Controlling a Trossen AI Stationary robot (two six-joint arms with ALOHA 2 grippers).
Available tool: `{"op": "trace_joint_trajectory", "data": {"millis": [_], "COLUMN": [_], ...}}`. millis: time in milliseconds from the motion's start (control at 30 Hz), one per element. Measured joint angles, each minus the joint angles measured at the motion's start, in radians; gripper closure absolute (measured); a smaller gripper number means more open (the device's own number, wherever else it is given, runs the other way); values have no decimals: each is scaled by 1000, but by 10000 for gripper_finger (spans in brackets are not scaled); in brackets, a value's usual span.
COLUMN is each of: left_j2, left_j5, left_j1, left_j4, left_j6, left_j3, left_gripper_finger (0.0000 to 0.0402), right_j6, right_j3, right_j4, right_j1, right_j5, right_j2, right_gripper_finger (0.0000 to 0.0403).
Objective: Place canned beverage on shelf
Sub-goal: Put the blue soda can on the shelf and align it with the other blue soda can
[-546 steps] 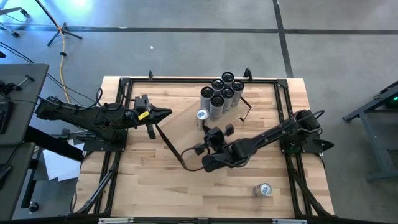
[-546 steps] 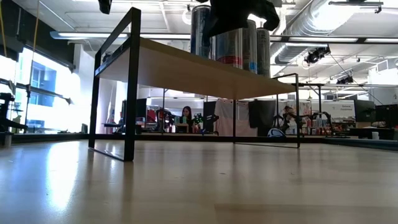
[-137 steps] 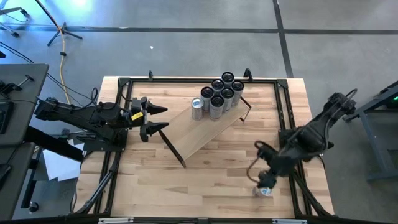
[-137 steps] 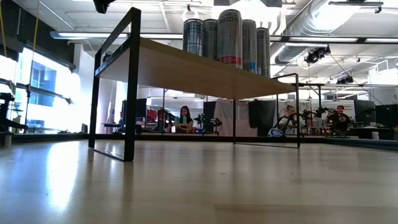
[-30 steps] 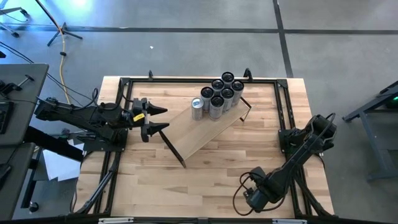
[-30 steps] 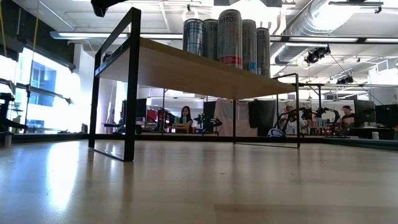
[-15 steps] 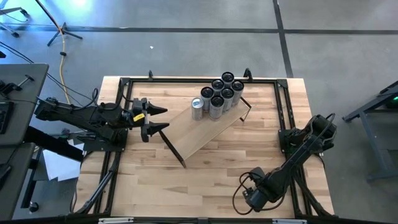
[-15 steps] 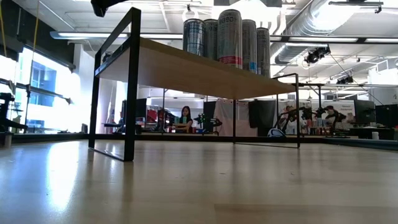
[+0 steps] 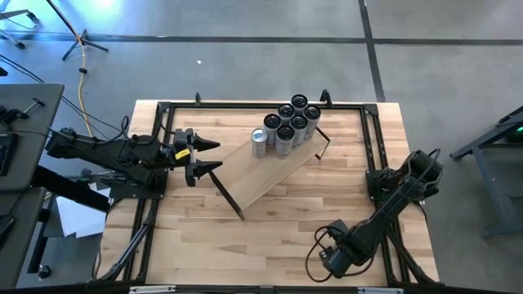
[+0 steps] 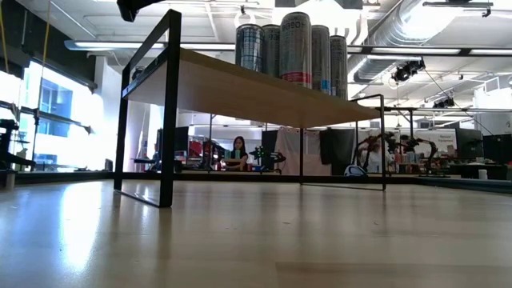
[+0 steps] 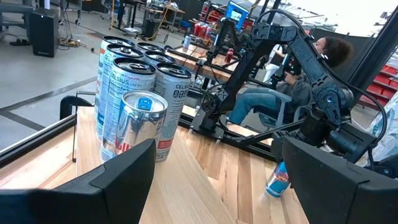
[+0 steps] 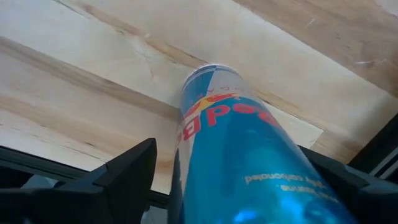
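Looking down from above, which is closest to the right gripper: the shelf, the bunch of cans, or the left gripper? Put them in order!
From the right gripper, near the table's front right edge:
1. The shelf, slanting across the table's middle; its near end comes closest.
2. The cans, bunched on the shelf's far end.
3. The left gripper, off the shelf's left side.

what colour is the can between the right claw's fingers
Blue and silver with red lettering, seen best in the right wrist view: the can.
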Motion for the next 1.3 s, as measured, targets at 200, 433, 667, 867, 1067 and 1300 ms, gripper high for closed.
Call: {"op": "trace_joint_trajectory", "data": {"millis": [200,433,667,867,1067,1300], "left_j2": [0,0,0,0,0,0], "left_j5": [0,0,0,0,0,0], "left_j1": [0,0,0,0,0,0], "left_j4": [0,0,0,0,-1,-1], "left_j6": [0,0,0,0,-1,0], "left_j3": [0,0,0,0,0,0], "left_gripper_finger": [80,80,80,80,80,80], "right_j6": [-13,-18,-19,-18,-18,-18], "right_j3": [0,0,0,1,1,1], "right_j4": [4,3,1,-4,-11,10], "right_j1": [0,0,0,0,0,0], "right_j5": [-27,-29,-24,-23,-17,28], "right_j2": [-13,-37,-57,-67,-68,-68], "right_gripper_finger": [90,90,90,90,90,90]}}
